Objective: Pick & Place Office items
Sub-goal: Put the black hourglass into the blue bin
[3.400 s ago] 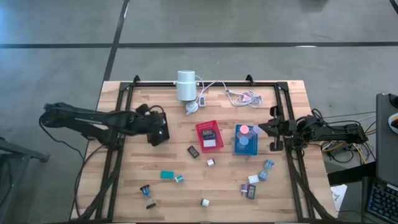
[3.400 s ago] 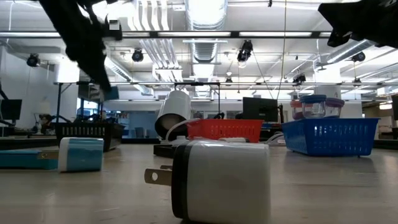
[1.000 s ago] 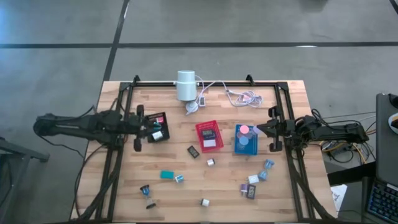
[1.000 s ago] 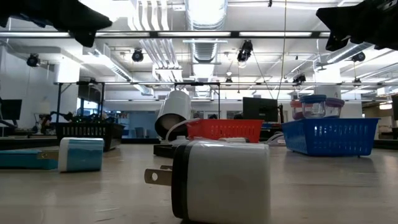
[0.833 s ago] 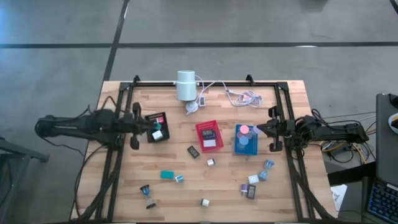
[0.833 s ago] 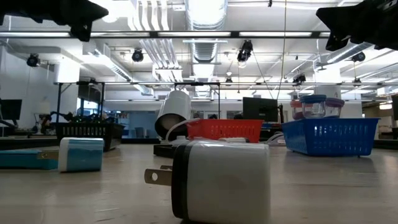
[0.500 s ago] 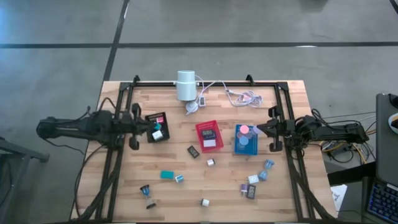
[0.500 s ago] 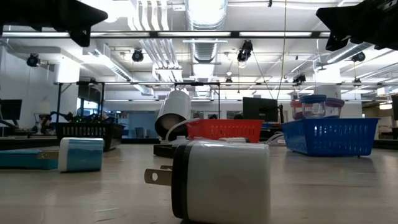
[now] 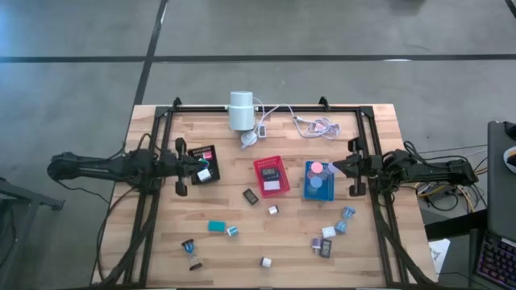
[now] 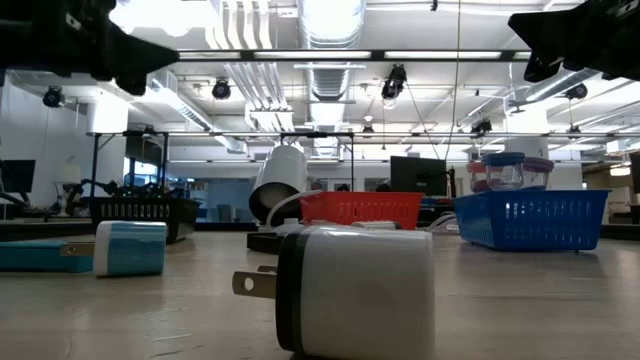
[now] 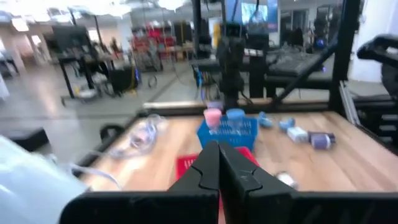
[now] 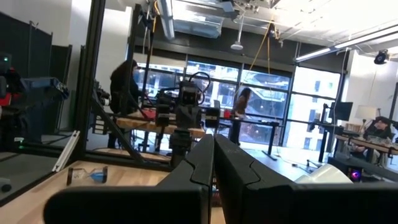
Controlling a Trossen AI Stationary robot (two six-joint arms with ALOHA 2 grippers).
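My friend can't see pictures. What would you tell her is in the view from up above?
A wooden table seen from above, with small office items scattered near the front and black, red and blue trays across the middle. Two dark arms rest at the sides, left end effector and right end effector shut and empty.

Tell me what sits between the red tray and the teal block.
High view: one small dark flat piece lies on the wood between the red rectangular tray and the teal rectangular block.

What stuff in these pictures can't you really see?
- Black tray contents, high view: too small to name.
- Pieces by the table's front edge, high view: too small to name.
- Lower parts of the blue tray contents, low view: hidden by its wall.
- Red tray, left wrist view: blocked by the left gripper.
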